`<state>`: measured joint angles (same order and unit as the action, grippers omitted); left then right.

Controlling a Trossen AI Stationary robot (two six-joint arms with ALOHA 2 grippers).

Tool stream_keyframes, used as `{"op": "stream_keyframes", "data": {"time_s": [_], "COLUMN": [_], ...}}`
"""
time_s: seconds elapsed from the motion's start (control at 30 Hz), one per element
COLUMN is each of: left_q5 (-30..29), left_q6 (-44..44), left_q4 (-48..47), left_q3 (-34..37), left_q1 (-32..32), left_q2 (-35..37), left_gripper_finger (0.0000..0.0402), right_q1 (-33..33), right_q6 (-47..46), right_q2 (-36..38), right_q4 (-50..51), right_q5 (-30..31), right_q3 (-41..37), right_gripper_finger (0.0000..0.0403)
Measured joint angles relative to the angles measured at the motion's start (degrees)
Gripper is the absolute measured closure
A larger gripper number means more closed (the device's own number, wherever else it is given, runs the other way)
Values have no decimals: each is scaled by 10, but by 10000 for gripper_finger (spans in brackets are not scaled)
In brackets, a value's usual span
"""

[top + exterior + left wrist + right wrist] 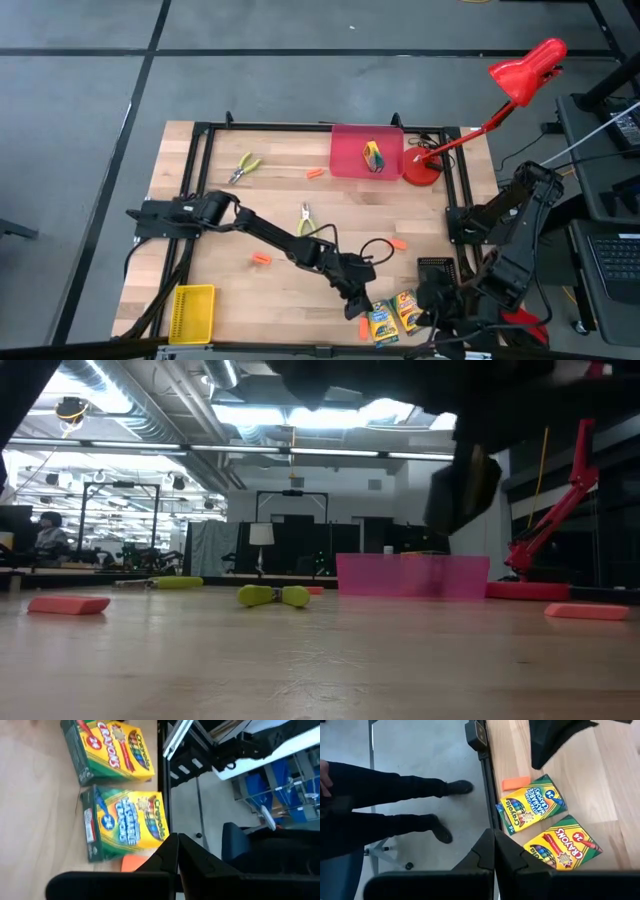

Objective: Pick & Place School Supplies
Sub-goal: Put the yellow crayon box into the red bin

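Two green-and-yellow crayon boxes [383, 321] [407, 308] lie flat side by side at the table's near edge, with an orange stick [364, 328] against the left one. They also show in the left wrist view [127, 822] [112, 750] and the right wrist view [532, 802] [565, 842]. A third box [375, 156] stands in the red bin [350, 160]. My left gripper [354, 298] [175, 842] hovers shut just left of the boxes. My right gripper [438, 303] [493, 837] hovers shut just right of them. Two pliers [243, 167] [305, 218] and more orange sticks [262, 259] [398, 245] [316, 173] lie on the table.
A yellow bin [192, 312] sits at the near left corner and a black bin [435, 270] near the right arm. A red desk lamp [422, 170] stands beside the red bin. A person's legs [380, 805] stand on the floor just past the near edge.
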<state>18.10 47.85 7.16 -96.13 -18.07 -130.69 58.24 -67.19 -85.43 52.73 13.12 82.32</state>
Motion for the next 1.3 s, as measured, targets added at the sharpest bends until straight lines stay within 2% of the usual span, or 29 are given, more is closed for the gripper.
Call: {"op": "stream_keyframes", "data": {"time_s": [0.3, 0.7, 1.03, 1.23, 1.3], "left_q5": [-5, -55, -137, -99, -114], "left_q6": [17, 10, 32, -68, -96], "left_q4": [1, -37, -100, -67, -97], "left_q3": [0, 0, 0, 1, -1], "left_q1": [-2, 4, 3, 4, 5], "left_q2": [-15, -15, -15, 2, 26], "left_gripper_finger": [399, 399, 399, 399, 399], "right_q1": [18, 56, 61, 52, 40], "right_q6": [-6, -58, -74, -21, 7], "right_q2": [0, 0, 0, 0, 0], "right_q4": [-2, -9, -10, -74, -92], "right_q5": [30, 81, 105, 90, 67], "right_q3": [0, 0, 0, 0, 0], "right_gripper_finger": [403, 403, 403, 403, 403]}}
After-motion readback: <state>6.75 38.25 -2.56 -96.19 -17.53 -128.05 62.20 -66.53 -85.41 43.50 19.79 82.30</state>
